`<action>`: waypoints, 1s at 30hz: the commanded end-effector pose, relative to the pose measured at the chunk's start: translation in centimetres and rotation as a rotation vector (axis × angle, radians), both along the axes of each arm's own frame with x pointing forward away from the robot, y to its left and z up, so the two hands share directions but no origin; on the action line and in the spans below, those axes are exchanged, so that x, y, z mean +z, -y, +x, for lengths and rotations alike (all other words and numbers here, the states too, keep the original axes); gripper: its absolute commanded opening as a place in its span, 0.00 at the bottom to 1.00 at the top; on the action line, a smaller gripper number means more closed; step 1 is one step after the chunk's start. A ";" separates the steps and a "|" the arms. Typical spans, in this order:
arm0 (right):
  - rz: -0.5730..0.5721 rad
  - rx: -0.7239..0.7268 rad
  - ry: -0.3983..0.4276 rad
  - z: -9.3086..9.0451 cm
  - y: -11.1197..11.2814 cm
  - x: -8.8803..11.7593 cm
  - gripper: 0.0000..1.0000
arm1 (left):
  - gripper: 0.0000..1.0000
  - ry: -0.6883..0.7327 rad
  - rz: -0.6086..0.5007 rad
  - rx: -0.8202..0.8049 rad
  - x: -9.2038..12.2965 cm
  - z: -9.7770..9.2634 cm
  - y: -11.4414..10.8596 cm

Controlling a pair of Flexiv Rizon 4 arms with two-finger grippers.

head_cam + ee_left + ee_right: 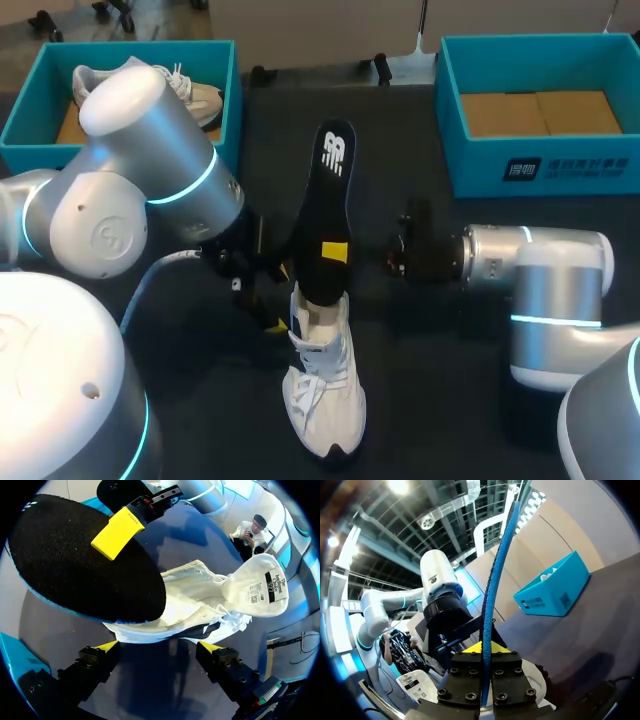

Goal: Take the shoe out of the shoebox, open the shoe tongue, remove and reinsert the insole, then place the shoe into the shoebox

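A white shoe (322, 392) lies on the dark table, toe toward the near edge. A black insole (326, 200) stands upright, its lower end just above the shoe's opening. My right gripper (336, 252) is shut on the insole's middle. In the right wrist view the insole (492, 590) shows edge-on, clamped between the fingers of the right gripper (485, 650). My left gripper (266, 292) stands open beside the shoe's left side. In the left wrist view the shoe (195, 610), its tongue (260, 587) folded out, lies just ahead of the open left gripper (159, 647), under the insole (80, 565).
A blue box (130, 47) at the back left holds another white shoe (195, 95). A second blue box (560, 165) with a cardboard floor stands at the back right. My left arm's big joints fill the table's left front.
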State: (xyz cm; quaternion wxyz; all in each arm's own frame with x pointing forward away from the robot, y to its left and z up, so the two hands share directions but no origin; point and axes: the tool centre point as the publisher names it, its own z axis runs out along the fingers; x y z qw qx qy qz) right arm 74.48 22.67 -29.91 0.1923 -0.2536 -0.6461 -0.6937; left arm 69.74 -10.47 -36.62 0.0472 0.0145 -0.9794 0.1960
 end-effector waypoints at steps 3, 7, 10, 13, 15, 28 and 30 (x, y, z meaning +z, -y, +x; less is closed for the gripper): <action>0.006 0.006 0.001 0.0 -0.3 -0.4 0.00 | 1.00 0.001 0.000 -0.001 -0.1 0.0 0.0; 0.002 0.006 0.006 -0.1 -0.4 -0.5 0.00 | 1.00 0.001 0.000 -0.001 -0.1 0.0 0.0; 0.002 0.007 0.009 -0.1 -0.3 -0.7 0.00 | 1.00 0.001 0.000 -0.001 -0.1 0.0 0.0; 0.004 0.008 0.011 -0.2 -0.2 -0.8 0.00 | 1.00 0.001 0.000 -0.001 -0.1 0.0 0.0; 0.007 0.007 0.013 -0.2 -0.1 -0.8 0.00 | 1.00 0.001 0.000 -0.001 -0.1 0.0 0.0; 0.008 0.030 0.012 -0.6 0.0 -1.4 0.00 | 1.00 0.001 0.000 -0.001 -0.1 0.0 0.0; 0.010 0.036 0.011 -0.7 -0.1 -1.6 0.00 | 1.00 0.001 0.000 -0.001 -0.1 0.0 0.0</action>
